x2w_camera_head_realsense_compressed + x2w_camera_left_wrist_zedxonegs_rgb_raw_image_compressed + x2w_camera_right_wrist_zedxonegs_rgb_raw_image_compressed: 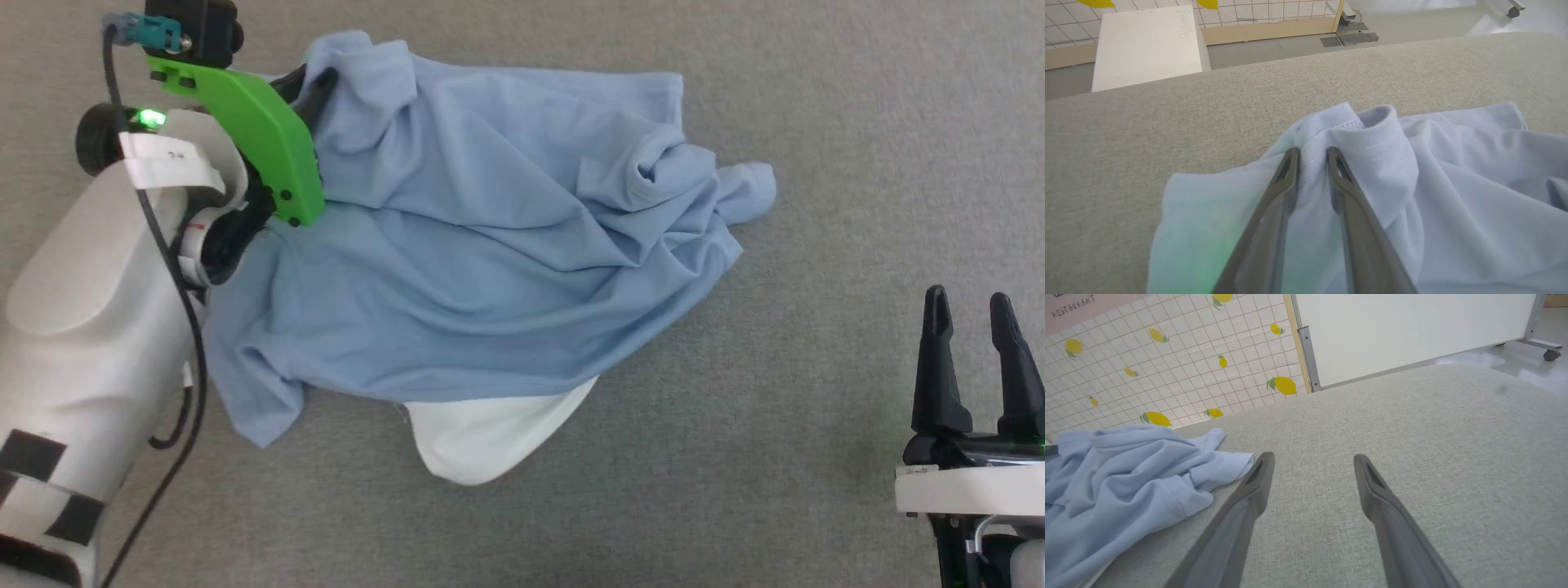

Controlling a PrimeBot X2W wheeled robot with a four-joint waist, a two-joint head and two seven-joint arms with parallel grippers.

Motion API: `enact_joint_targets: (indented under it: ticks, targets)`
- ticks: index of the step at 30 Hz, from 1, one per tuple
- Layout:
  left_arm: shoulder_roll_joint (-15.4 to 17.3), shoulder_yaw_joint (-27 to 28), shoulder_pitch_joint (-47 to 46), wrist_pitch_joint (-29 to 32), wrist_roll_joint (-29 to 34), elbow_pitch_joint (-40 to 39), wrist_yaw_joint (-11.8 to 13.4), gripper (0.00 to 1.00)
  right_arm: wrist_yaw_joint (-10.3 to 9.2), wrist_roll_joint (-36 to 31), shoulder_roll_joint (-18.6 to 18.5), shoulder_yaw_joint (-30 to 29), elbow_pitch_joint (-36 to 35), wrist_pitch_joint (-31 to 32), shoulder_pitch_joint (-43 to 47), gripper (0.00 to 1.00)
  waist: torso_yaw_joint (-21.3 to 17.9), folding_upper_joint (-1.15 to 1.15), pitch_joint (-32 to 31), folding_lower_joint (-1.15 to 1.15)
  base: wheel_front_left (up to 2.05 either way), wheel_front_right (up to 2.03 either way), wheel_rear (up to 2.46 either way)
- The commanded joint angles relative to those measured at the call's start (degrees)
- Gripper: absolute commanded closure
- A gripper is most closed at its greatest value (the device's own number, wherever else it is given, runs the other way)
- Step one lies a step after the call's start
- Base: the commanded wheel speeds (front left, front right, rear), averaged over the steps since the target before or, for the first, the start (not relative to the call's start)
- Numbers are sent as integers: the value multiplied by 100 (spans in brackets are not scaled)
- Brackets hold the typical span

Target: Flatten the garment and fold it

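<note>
At the left of the head view we see the pale left forearm (90, 327) and its green bracket (253, 131) lying over the garment's left edge, so that edge is hidden from us there. The left tool (314, 82) is mostly buried between bracket and cloth in that view. In the left wrist view the left tool (1312, 157) shows plainly: its two fingers (1286, 183) stand close together with a raised ridge of hemmed blue cloth between them as they open, near the garment's far left corner. The garment (490, 245) lies crumpled on the grey bench (816, 122), spread across the left and middle of the head view, heaped in folds toward its right side. We cannot sort sleeve from collar in those folds. A white panel (482, 433) pokes out from under its near edge. Further right the bench is bare cloth, and the right tool (971, 302) sits at the lower right, well apart from the garment, its wrist cut off by the picture's edge. In the right wrist view the right tool (1312, 461) has its fingers (1249, 494) spread wide, with nothing between them but the bench (1412, 437). The garment (1118, 477) lies off to its left, one fold ending just beside the left finger in that view, though they do not touch.
</note>
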Motion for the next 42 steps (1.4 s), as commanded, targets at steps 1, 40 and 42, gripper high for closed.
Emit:
enact_joint_targets:
  ticks: [1,40,42]
  targets:
    - [-85,-1,-26,-95,31,64,25,0,-8,35,-2,7,41,-61,-105,0,-242,0,313,0,0,0,0]
    - [-1183,1917,5717,-3004,1840,-3504,1369,0,-8,-91,-2,71,173,271,601,0,970,0,-1745,0,0,0,0]
    - [-1305,2064,5844,-3005,1924,-3479,1254,0,-8,-117,-2,167,171,352,647,0,1012,0,-1804,0,0,0,0]
